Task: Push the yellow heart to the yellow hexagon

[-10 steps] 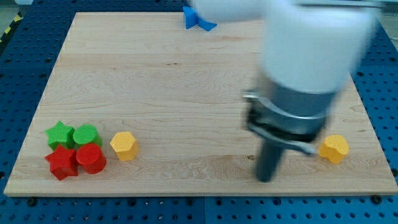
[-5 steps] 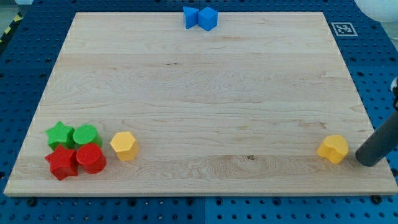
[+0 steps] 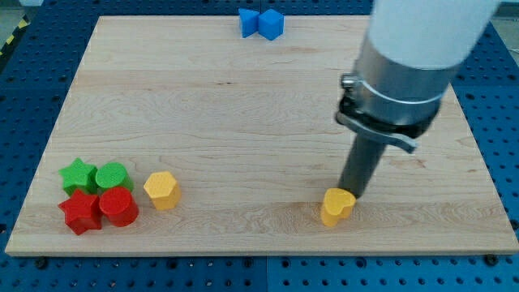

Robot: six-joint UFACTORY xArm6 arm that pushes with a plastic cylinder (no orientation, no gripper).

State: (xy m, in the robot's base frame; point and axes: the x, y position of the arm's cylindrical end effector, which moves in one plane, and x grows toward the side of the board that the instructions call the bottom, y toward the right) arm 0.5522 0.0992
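Tip (image 3: 350,195) touching yellow heart (image 3: 336,207); bare board (image 3: 243,122) toward yellow hexagon (image 3: 161,191).

A: What colours are on the board?

B: Pale wood grain board (image 3: 243,122). Lower left: green star (image 3: 77,173), green round block (image 3: 113,175), red star (image 3: 80,212), red round block (image 3: 119,206), yellow hexagon (image 3: 161,190). Top centre: two blue blocks (image 3: 261,23).

A: And lower right?

B: A yellow heart (image 3: 336,206) beside my tip (image 3: 350,195), a dark rod under a white and grey arm (image 3: 413,57). The table (image 3: 32,81) around is blue.
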